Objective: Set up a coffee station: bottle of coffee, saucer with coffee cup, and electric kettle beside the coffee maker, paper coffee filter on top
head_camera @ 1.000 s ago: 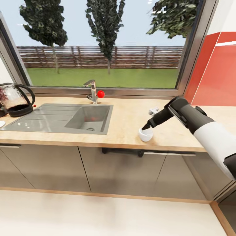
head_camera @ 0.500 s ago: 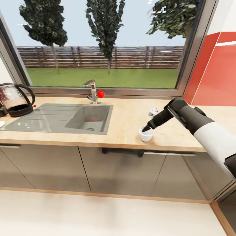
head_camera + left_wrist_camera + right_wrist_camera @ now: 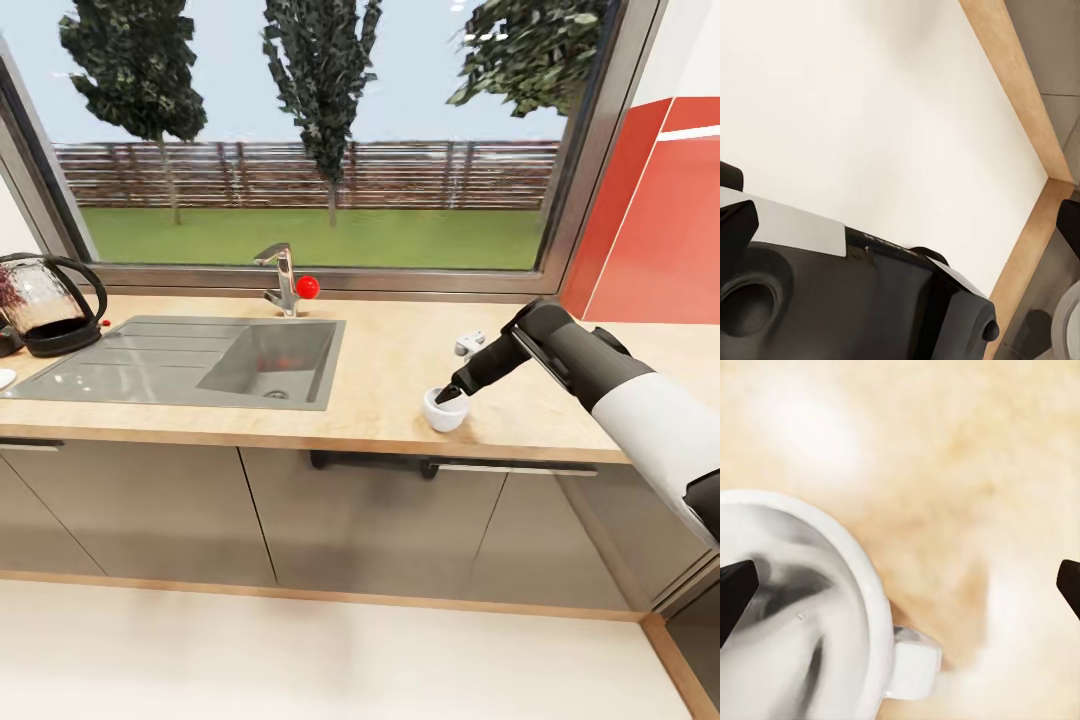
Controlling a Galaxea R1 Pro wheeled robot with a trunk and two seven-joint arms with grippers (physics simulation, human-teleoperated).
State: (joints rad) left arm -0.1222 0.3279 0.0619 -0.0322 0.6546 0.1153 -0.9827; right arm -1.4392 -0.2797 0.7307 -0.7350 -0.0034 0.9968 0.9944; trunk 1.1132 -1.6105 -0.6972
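A white coffee cup (image 3: pixel 445 410) stands on the wooden countertop (image 3: pixel 390 365) near its front edge, right of the sink. My right gripper (image 3: pixel 453 392) is down at the cup's rim and open. In the right wrist view the gripper (image 3: pixel 900 585) straddles the cup (image 3: pixel 810 607): one fingertip (image 3: pixel 735 592) is over the cup's inside, the other is out over the counter past the handle (image 3: pixel 913 669). A glass electric kettle (image 3: pixel 45 305) with a black handle stands at the far left. A white saucer edge (image 3: pixel 5 378) shows beside it. My left gripper (image 3: pixel 900 225) hangs open over the floor.
A steel sink (image 3: pixel 270 360) with a tap (image 3: pixel 283 280) fills the counter's left half. The small white and grey piece behind the cup is part of my right gripper. A window runs along the back; a red wall (image 3: pixel 660 230) is at the right. Cabinet fronts (image 3: pixel 340 520) sit below.
My right gripper has edged slightly down and to the right at the cup's rim. The cup and everything else stay where they were.
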